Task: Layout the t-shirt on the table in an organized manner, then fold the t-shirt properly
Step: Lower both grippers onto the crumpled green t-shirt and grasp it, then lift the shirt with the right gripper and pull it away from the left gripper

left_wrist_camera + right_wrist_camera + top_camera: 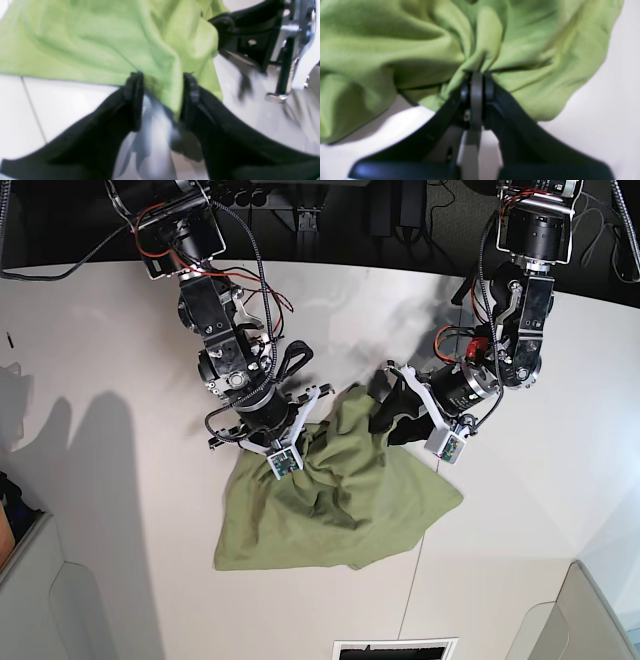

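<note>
Base view shows the t-shirt (335, 500) bunched between both arms, right fingers (476, 82) pinching a gather, left fingers (162, 100) spread astride a raised fold above the table (100, 330).

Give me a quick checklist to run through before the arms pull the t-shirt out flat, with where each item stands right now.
1. Right gripper pinching the t-shirt: ok, jaws shut on a gathered fold.
2. Left gripper gripping cloth: not ok, jaws apart with a fold between them.
3. Shirt laid flat: not ok, bunched and wrinkled between the arms.
4. Sleeves and collar located: cannot tell, hidden in the folds.
5. Room on the table to spread: ok, bare white surface all around the shirt.
</note>
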{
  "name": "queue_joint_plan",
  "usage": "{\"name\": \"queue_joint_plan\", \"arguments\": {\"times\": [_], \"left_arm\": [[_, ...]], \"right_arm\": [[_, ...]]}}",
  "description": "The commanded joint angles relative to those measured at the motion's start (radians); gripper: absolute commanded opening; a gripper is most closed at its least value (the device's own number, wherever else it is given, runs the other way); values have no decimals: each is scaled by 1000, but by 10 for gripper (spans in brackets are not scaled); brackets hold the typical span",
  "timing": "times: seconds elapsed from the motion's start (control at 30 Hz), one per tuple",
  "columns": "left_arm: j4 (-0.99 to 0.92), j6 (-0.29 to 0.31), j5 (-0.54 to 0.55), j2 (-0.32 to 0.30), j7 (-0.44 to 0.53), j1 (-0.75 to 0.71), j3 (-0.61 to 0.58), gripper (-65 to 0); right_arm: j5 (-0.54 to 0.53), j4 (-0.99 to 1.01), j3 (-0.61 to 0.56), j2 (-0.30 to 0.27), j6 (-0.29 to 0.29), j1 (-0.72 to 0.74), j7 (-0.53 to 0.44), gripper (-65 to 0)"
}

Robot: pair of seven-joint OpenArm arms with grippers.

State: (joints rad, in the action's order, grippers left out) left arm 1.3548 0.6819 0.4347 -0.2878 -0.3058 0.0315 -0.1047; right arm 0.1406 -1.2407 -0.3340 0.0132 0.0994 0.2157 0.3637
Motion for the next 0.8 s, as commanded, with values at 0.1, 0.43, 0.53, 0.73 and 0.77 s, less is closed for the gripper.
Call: {"name": "queue_joint_plan", "arguments": {"times": [0.1, 0.43, 0.53, 0.73, 0.77], "left_arm": [[19, 16, 26, -6, 24, -7, -23, -468], [200, 16, 172, -6, -51, -179, -58, -470], [303, 16, 241, -6, -134, -230, -85, -469], [467, 16, 216, -11, -163, -270, -74, -379], [477, 16, 203, -11, -163, -265, -56, -379]], "right_arm": [[2, -146, 1, -51, -10, -79, 59, -650], [77, -368, 100, -186, -104, -256, 116, -650], [77, -370, 148, -206, -105, -274, 115, -516], [76, -437, 182, -212, -129, -278, 156, -404], [67, -464, 182, -212, -130, -277, 166, -404]]}}
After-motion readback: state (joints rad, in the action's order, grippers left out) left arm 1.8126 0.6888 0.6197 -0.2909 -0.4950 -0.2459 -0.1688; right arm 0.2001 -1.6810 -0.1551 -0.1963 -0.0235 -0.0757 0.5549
